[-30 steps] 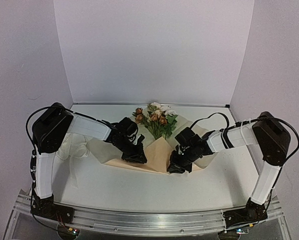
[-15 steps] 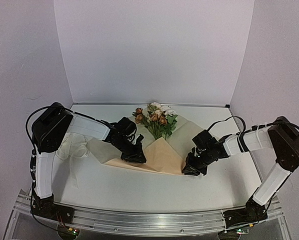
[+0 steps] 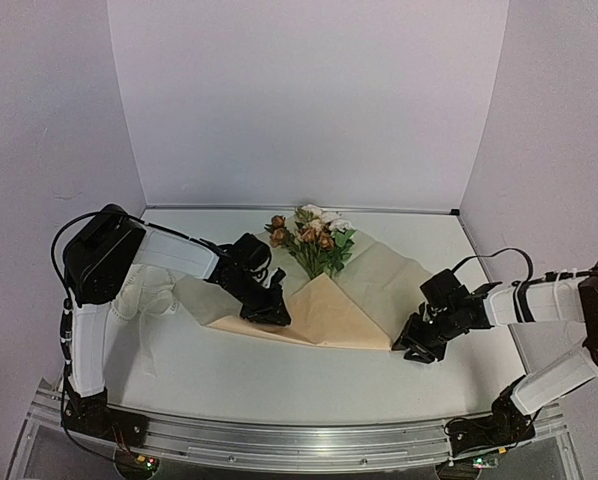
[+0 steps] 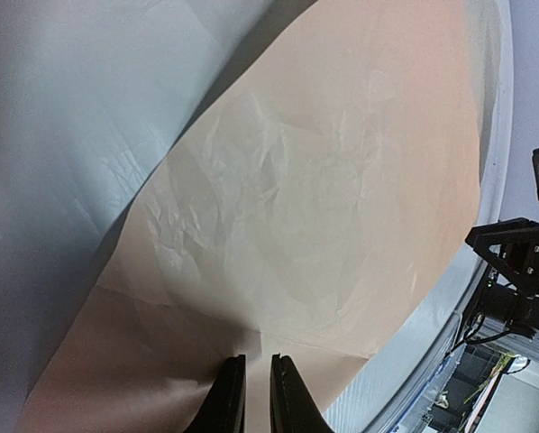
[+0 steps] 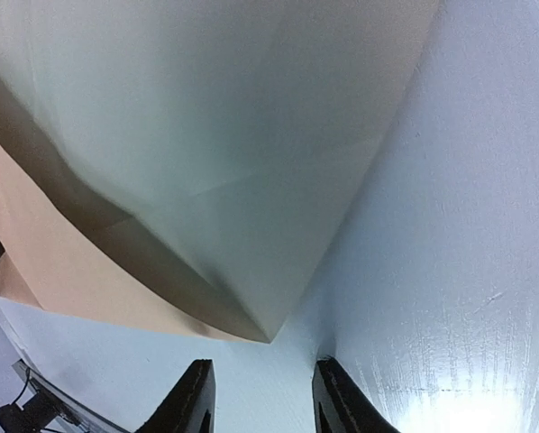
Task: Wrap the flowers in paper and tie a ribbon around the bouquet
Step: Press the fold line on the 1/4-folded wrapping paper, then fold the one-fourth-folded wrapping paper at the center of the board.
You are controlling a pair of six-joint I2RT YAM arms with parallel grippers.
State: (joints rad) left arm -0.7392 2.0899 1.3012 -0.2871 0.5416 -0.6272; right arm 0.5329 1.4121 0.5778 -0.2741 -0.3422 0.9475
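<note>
The flowers [image 3: 314,240] are laid at the far middle of the table [image 3: 279,375]. Their heads and leaves are shown beyond the folded flap of the paper [image 3: 329,315], and the stems are covered by it lower down. The paper is spread across the middle of the table. A tan flap is folded up to a point just below the leaves, and the paler reverse is exposed on the right side. The ribbon [image 3: 149,295] is bunched on the table at the left, beside the paper's left end and partly hidden by the left arm

The left gripper [image 3: 267,308] is set down on the tan sheet, left of the stems. In the left wrist view its fingers [image 4: 226,397] are seen drawn almost together, with only a narrow slit left, and a small fold of the paper is pinched at their tips

The right gripper [image 3: 416,345] is held low over the table just off the paper's near right corner, apart from it. In the right wrist view its fingers [image 5: 196,397] are spread apart and nothing is grasped. Only bare table is seen between them, with the paper's corner just ahead
</note>
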